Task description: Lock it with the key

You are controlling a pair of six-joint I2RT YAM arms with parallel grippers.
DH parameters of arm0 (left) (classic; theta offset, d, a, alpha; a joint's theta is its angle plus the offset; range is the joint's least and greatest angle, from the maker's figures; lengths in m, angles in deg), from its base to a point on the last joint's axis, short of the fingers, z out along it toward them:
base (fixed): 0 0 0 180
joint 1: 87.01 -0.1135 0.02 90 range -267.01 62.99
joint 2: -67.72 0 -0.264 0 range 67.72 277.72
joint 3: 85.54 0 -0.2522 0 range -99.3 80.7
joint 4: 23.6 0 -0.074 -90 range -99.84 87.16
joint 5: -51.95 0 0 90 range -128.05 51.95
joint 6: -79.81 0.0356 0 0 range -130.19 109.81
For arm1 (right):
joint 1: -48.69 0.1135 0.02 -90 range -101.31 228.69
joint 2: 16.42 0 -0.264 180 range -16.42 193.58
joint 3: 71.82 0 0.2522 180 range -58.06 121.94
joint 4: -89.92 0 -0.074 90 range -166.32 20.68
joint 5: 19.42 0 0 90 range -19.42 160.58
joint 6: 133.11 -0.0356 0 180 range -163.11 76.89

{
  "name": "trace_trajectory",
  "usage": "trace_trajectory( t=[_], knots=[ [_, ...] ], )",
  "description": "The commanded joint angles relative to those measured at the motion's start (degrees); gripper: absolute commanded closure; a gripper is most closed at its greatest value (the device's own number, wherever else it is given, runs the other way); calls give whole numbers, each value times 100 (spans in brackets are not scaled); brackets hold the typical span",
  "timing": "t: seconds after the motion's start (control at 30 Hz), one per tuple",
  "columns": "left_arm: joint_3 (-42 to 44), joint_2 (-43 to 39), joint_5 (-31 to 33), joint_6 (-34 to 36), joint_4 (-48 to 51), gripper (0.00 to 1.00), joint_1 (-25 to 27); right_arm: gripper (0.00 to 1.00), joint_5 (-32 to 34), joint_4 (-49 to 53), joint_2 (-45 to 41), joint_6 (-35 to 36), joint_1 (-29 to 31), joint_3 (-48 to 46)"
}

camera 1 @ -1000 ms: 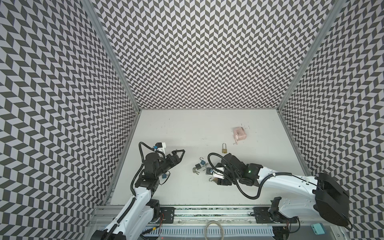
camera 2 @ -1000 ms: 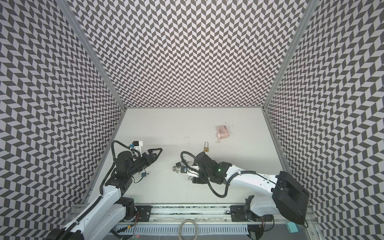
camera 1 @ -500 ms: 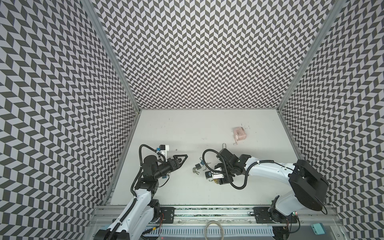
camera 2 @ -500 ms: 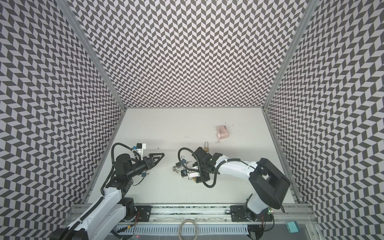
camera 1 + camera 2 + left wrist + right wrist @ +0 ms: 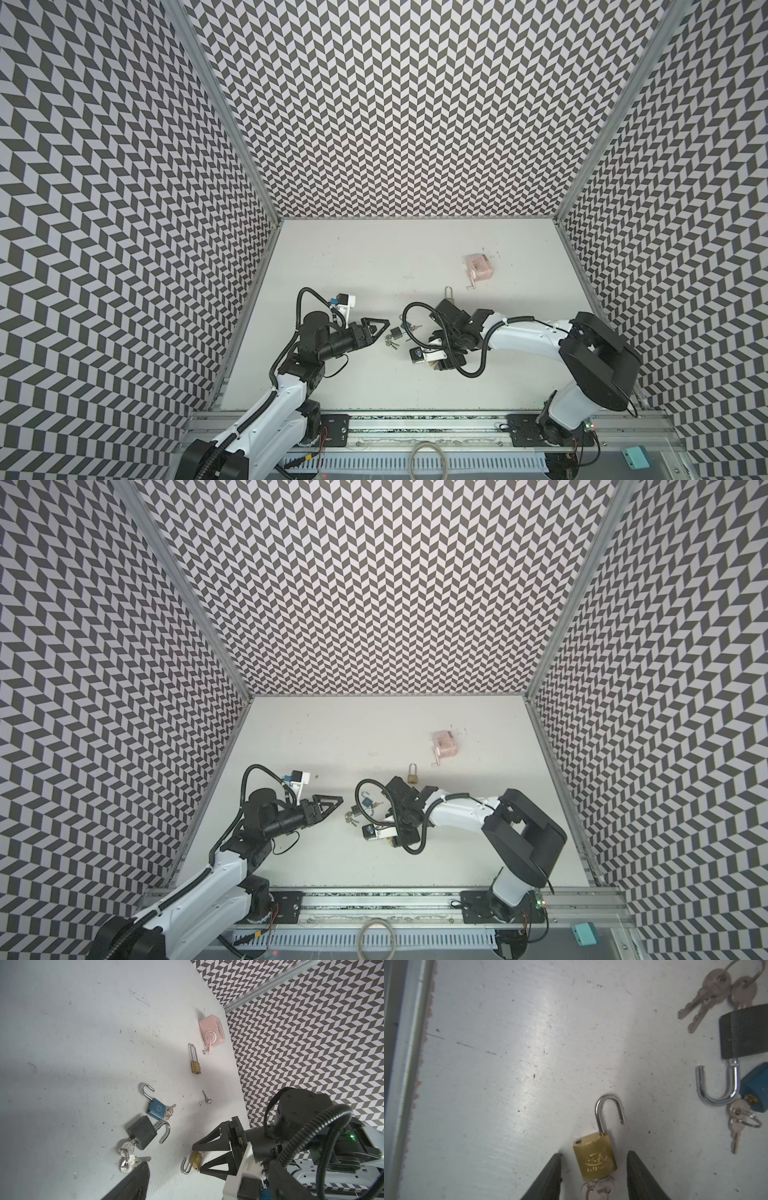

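A small brass padlock (image 5: 595, 1157) lies flat on the white table with its shackle swung open. A key (image 5: 599, 1187) on a ring sits in its base. My right gripper (image 5: 594, 1154) is open, low over the table, one finger on each side of the lock body and neither touching it. The left wrist view shows that same brass padlock (image 5: 196, 1160) between the right fingers (image 5: 214, 1142). In both top views my left gripper (image 5: 379, 331) (image 5: 332, 806) is open and holds nothing. It points at the black padlock (image 5: 142, 1134).
The black padlock with keys (image 5: 126, 1155) and a blue padlock (image 5: 156, 1109), both with open shackles, lie between the arms. Farther back are a long-shackle brass padlock (image 5: 449, 293), a loose small key (image 5: 206, 1097) and a pink box (image 5: 478, 268). A metal rail (image 5: 404, 1064) edges the table.
The right arm has swung round and its jaws have narrowed around the small brass padlock. The left gripper has moved right, toward the black padlock.
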Motion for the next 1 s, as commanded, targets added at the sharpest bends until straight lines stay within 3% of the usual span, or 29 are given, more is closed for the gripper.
trace_trajectory(
  t=[0.0,0.37,0.7,0.97],
  knots=[
    [-18,-8,78,0,-169,11,29,53,-137,-62,176,150,-16,109],
    [-36,-112,155,43,-18,11,29,63,-155,66,291,85,-73,127],
    [-157,-68,184,119,78,12,29,78,-191,27,231,36,-139,51],
    [-517,-117,251,445,290,13,-14,89,-827,-631,-418,-296,-370,-252]
  ],
)
